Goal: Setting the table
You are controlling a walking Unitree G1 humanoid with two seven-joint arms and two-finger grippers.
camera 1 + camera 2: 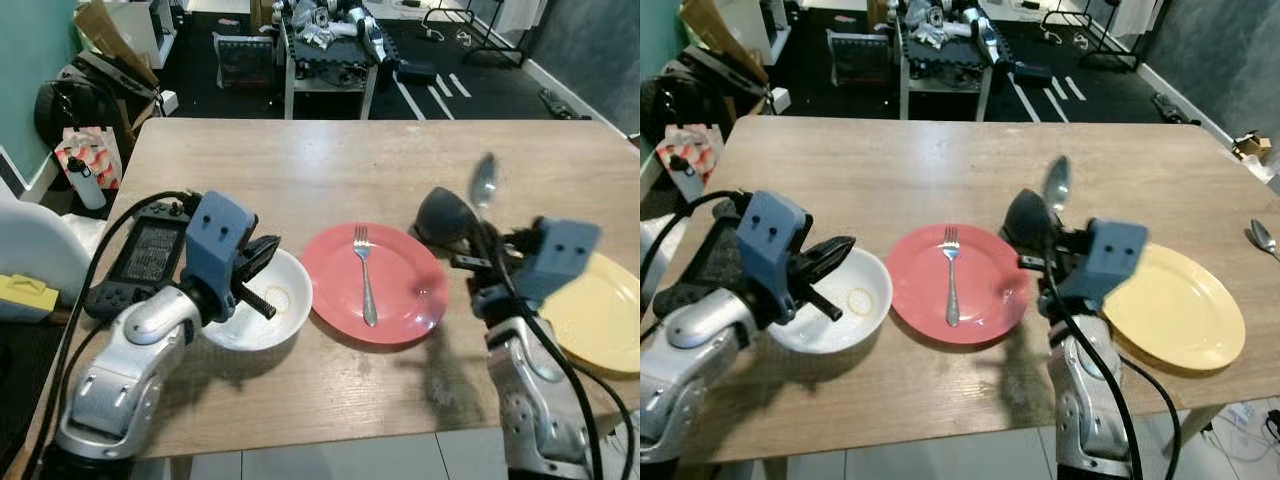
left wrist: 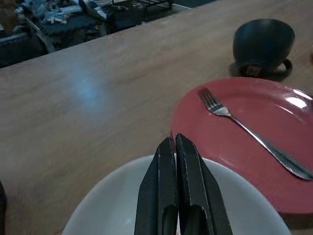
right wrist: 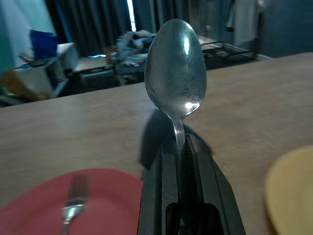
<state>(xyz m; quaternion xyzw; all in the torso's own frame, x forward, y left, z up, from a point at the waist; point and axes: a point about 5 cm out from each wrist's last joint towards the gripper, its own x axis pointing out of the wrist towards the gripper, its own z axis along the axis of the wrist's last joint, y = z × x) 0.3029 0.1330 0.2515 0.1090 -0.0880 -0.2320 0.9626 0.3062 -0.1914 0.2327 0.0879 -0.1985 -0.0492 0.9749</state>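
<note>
The red round plate (image 1: 375, 285) already carried its steel fork (image 1: 365, 272); the right gripper (image 1: 480, 255) clamped a metal spoon (image 1: 482, 183) upright — unplaced — while the left gripper (image 1: 262, 272), fingers pressed together, hovered over the white bowl (image 1: 290, 310).

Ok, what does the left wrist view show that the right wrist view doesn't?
Left wrist view's own: the left gripper, jaws shut, over the white bowl. Right wrist view's own: the right gripper, jaws shut on an upright spoon, and the edge of the yellow plate. Shared: the red plate with the fork lying on it, and the wooden table.
</note>
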